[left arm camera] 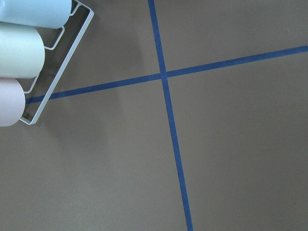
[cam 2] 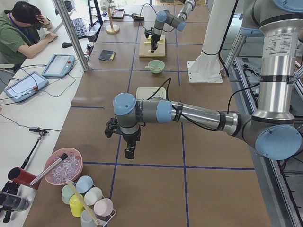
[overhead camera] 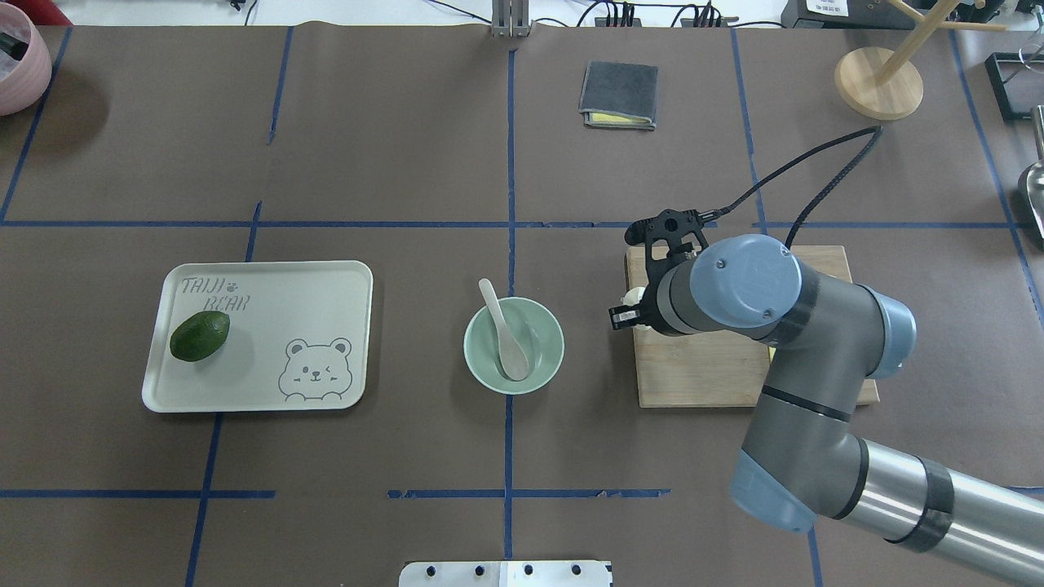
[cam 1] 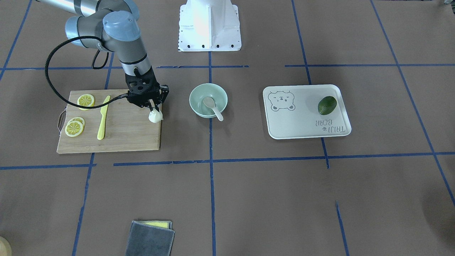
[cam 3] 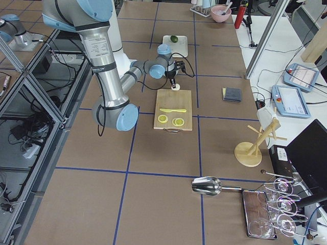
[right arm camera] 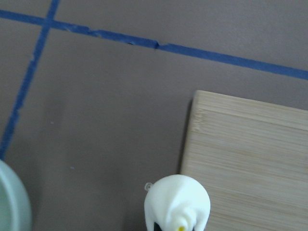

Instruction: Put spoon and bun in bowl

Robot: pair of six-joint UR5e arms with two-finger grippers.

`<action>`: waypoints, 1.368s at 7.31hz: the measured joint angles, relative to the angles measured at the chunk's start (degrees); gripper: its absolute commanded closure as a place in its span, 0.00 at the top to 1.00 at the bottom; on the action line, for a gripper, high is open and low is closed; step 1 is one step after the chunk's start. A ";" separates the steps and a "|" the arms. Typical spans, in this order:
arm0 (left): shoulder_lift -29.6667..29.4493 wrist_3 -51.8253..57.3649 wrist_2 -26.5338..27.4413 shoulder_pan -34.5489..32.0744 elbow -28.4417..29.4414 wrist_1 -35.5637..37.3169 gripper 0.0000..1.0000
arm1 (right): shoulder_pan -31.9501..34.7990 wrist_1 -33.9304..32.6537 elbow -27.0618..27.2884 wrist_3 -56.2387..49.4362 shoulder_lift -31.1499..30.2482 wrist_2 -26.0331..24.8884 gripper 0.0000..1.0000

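I see the right pincer (cam 1: 154, 109) left of centre in the front-facing view, closed on the bun (cam 1: 155, 116), which it seems to grip by the twisted top. The bun hangs at the right edge of the cutting board (cam 1: 124, 135), half over the brown tabletop (cam 1: 249, 185); whether it is lifted free of the board I cannot tell for sure. The spoon (cam 1: 212, 106) lies already in the bowl (cam 1: 192, 103) at the centre of this view, scoop inside and handle leaning over the lower right of the rim, so I judge that only the bun is left to do. For this step I would first rise enough to pass above the rim, then move to the right in this view until the bun is over the free upper left part of the bowl, away from the spoon. I would go down close to the bottom before opening, because a round bun dropped from high may bounce out or knock the spoon. The left pincer (cam 2: 129, 152) shows only in the left side view, low in the picture, and there I cannot tell if it is open.
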 measured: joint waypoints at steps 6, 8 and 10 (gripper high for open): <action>-0.02 0.00 -0.08 0.00 0.12 -0.01 1.00 | -9.28 -12.06 -3.29 8.61 14.79 -8.60 1.00; -0.07 0.00 -0.09 0.00 0.11 -0.01 1.00 | -9.95 -12.17 -2.94 8.59 14.83 -9.76 1.00; -0.08 0.00 -0.07 0.00 0.09 -0.01 1.00 | -9.24 -14.13 -0.49 7.78 14.73 -8.98 1.00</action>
